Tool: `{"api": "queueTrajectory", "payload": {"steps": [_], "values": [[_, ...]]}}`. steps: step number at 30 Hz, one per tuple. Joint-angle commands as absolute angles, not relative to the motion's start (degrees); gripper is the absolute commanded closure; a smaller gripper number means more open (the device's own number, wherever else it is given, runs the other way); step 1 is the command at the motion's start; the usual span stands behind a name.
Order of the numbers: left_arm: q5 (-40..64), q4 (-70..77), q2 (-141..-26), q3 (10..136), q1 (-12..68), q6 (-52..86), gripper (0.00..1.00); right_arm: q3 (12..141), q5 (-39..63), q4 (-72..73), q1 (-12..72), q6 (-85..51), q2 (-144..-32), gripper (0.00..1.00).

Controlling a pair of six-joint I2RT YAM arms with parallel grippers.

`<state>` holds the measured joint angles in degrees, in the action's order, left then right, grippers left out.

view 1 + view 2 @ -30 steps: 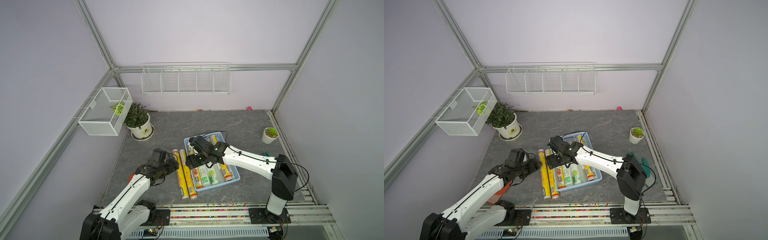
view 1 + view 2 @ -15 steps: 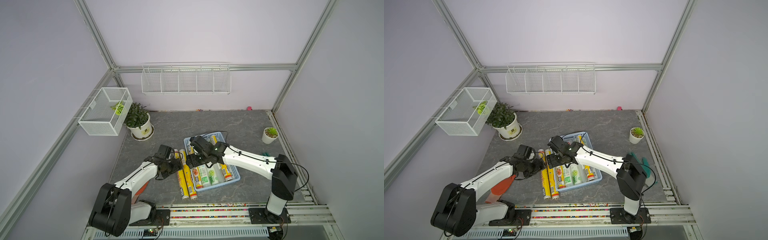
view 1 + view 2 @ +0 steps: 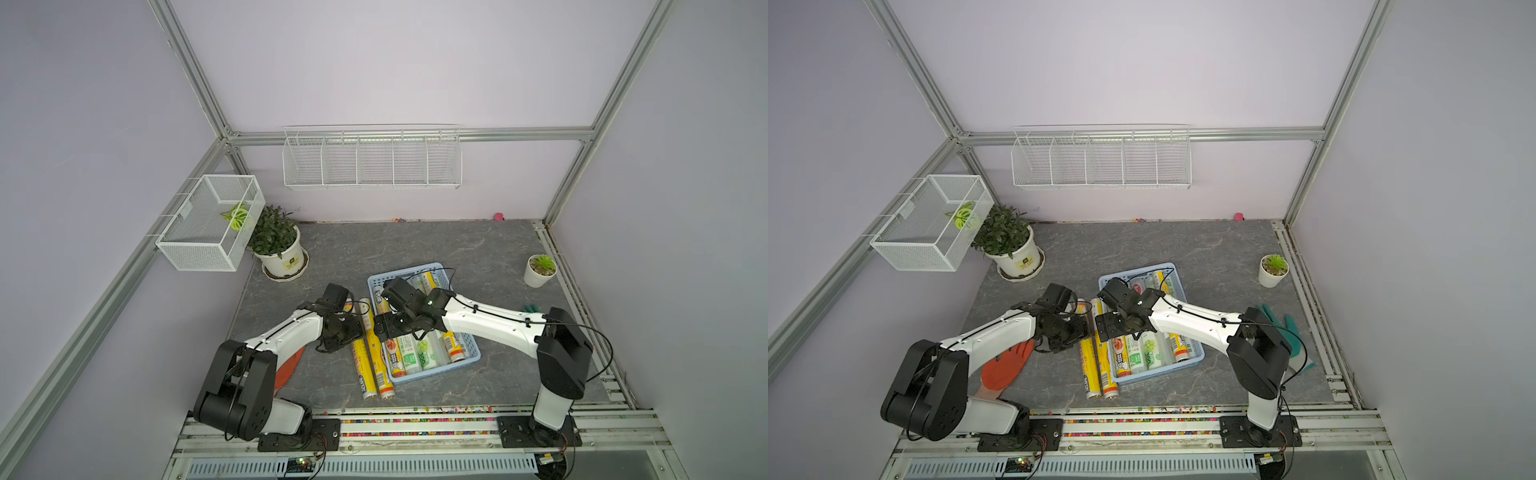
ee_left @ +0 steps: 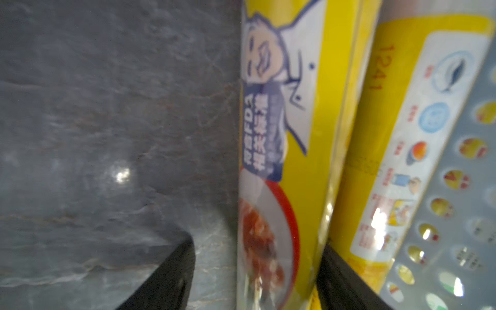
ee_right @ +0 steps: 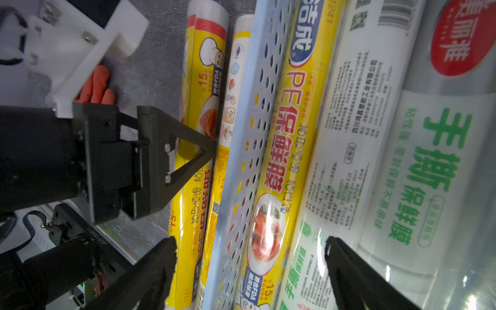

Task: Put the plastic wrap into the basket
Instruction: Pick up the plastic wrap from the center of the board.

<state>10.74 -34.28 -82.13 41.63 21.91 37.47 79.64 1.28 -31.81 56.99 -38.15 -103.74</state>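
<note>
Surface: the grey, stone-patterned surface (image 3: 457, 249) carries everything below.
Basket: the light-blue basket (image 3: 436, 369) sits near the front edge, about mid-width. Its long axis runs front to back with a slight skew.
Wrap already in: the rolls in the basket (image 3: 415, 357) lie side by side along its length. Some are yellow, some clear-white with green print.
Wrap left out: the outer roll (image 3: 360, 365) and the inner roll (image 3: 379, 365), both yellow, lie touching on the surface. The inner roll lies against the basket's long wall on the left-edge side. Both are parallel to the basket, and their front ends reach past its front wall.
Left end effector: the left end effector (image 4: 256, 241) is partly open astride the outer roll. One finger sits in the seam between the two rolls; the other stands on bare surface with a gap to the roll, so it is not yet clamped.
Right end effector: the right end effector (image 5: 249, 239) is spread wide and empty above that same basket wall.
Deciding relation: the outer roll lies between the left fingers, with its long axis crossing their closing line, so the left arm is nearer. The basket lies toward the right edge, beyond the inner roll and the wall.
</note>
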Motion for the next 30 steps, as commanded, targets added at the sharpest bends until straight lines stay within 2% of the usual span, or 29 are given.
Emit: {"api": "queueTrajectory", "payload": {"steps": [1, 13, 17, 23, 30], "values": [[5.6, -37.6, -84.3, 42.4, 22.6, 37.9, 0.26, 78.3, 0.1, -30.4, 56.7, -38.8, -102.5, 0.06], [4.0, -37.3, -90.3, 42.7, 25.9, 40.6, 0.30, 76.5, 1.7, -27.5, 56.7, -39.4, -102.3, 0.02], [3.1, -37.4, -90.7, 42.1, 26.2, 41.0, 0.38, 76.2, 0.2, -27.9, 56.7, -39.7, -101.7, 0.02], [0.9, -39.9, -89.5, 42.9, 26.2, 40.8, 0.55, 75.5, -1.3, -28.0, 56.7, -39.8, -100.4, 0.02], [-1.5, -43.8, -82.7, 45.3, 26.2, 41.6, 0.74, 73.7, 0.0, -25.5, 56.7, -39.9, -98.8, 0.02]]}}
